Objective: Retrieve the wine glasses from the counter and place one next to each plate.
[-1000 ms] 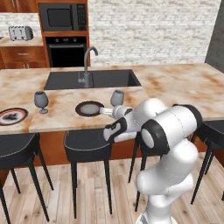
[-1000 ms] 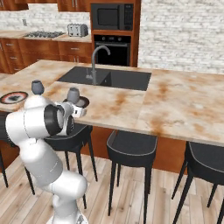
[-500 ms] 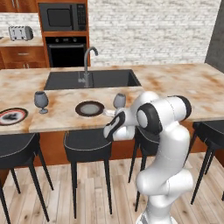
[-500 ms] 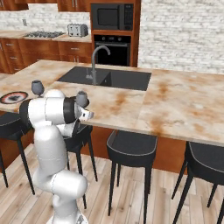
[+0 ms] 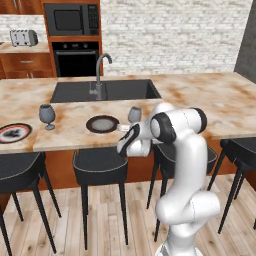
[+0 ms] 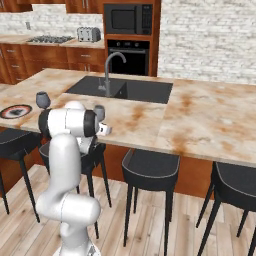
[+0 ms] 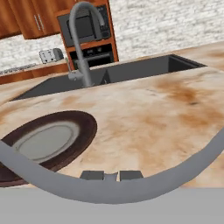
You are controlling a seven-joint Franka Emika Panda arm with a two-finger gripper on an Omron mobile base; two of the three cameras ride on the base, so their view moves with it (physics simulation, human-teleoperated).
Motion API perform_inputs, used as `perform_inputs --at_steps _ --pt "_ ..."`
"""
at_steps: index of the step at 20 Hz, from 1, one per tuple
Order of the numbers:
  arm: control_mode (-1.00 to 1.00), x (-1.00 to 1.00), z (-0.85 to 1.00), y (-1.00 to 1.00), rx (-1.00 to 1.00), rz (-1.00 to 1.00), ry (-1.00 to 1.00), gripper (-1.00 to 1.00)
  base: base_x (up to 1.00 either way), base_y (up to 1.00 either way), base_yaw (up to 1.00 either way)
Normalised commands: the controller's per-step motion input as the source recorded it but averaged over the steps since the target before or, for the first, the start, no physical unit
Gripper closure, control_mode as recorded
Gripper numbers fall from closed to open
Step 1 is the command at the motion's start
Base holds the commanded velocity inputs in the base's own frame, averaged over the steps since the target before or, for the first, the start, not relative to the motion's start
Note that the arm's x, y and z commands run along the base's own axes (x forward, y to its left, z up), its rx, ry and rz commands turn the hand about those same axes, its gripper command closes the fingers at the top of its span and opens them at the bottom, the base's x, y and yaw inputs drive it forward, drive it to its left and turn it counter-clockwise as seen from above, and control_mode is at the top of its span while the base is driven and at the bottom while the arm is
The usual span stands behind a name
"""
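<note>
Two wine glasses showed in the left base view. The first wine glass [image 5: 47, 115] stood on the island top [image 5: 210, 107], just right of the red-ringed plate [image 5: 13, 133]. The second wine glass [image 5: 134, 114] was upright, just right of the grey plate [image 5: 102, 123] near the island's front edge, with the gripper [image 5: 128, 128] at its base.

In the right base view that second glass rose directly above the hand, apart from the sink [image 6: 122, 90].

In the hand view the fingertips were nearly together, with a grey curved band of glass sagging just below them; I judged them pinched on the stem, though the stem itself was not clear. The grey plate lay just to the left.

The step in hand looked like setting down the last glass. I could not tell whether its foot touched the stone. Next, the fingers needed to part and back away level, without tipping it.
</note>
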Motion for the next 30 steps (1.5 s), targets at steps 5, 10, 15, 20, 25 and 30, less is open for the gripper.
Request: perform_inputs --at_steps 5,10,15,20,25,30 --pt "-1.0 0.57 -0.35 -0.05 -0.02 0.0 0.0 1.0 0.0 0.0 0.0" --pt "-1.0 0.58 -0.42 -0.24 -0.01 0.0 0.0 1.0 0.0 0.0 0.0" --pt "-1.0 0.61 -0.32 -0.32 0.0 0.0 0.0 1.0 0.0 0.0 0.0" --pt "-1.0 0.57 -0.16 -0.38 0.0 0.0 0.01 1.0 0.0 0.0 0.0" --pt "-1.0 0.42 -0.16 -0.1 0.0 0.0 0.06 -1.0 0.0 0.0 0.0" --pt "-1.0 -0.46 -0.51 0.0 -0.09 0.0 -0.17 -1.0 0.0 0.0 0.0"
